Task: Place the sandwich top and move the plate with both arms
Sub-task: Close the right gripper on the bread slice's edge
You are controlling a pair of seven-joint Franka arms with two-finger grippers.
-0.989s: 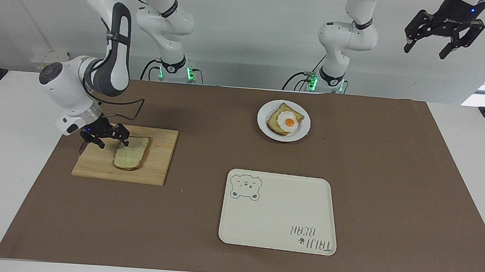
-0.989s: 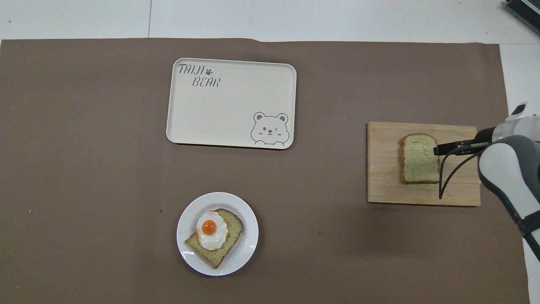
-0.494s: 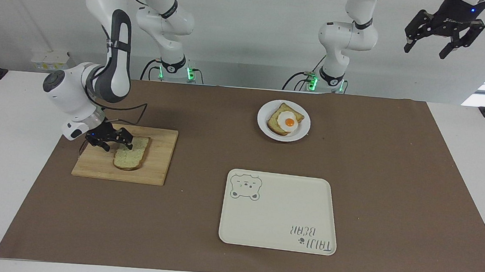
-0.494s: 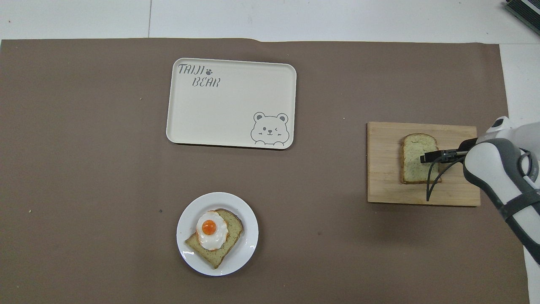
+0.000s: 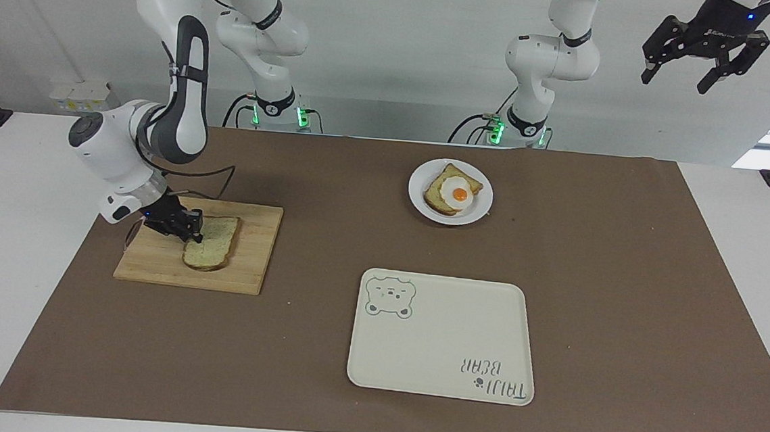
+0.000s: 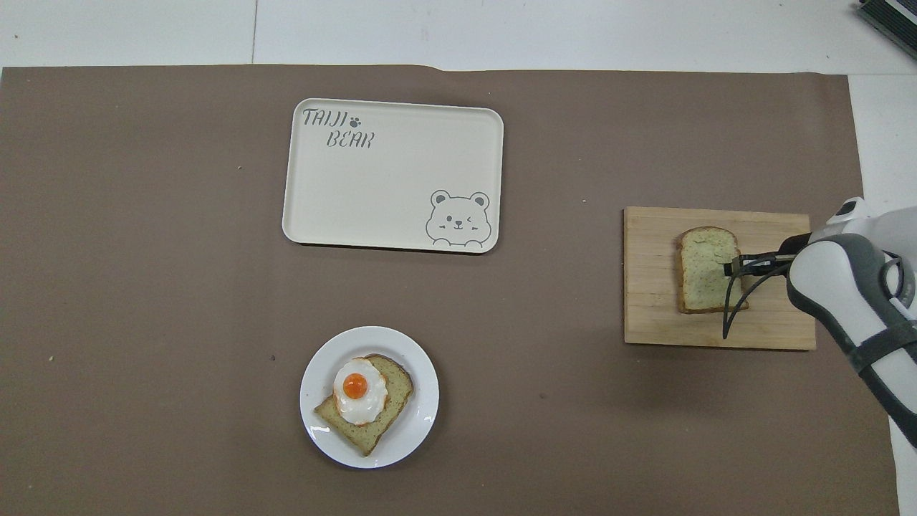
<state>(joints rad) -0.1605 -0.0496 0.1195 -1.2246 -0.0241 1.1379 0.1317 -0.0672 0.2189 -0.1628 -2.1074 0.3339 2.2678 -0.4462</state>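
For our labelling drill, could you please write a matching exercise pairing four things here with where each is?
1. sandwich top
2. fried egg
3. plate
4. left claw

A. raised in the air, open
B. on the wooden board, pinched by the right claw
C. on the bread slice
D. nearer to the robots than the tray

Pairs: 1-B, 2-C, 3-D, 4-A

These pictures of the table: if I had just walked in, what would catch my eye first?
Probably the fried egg, bright orange on bread on a small white plate, near the robots. Next, the right hand, closed on the edge of the plain bread slice on a wooden board at the right arm's end. The left hand waits high in the air, open.
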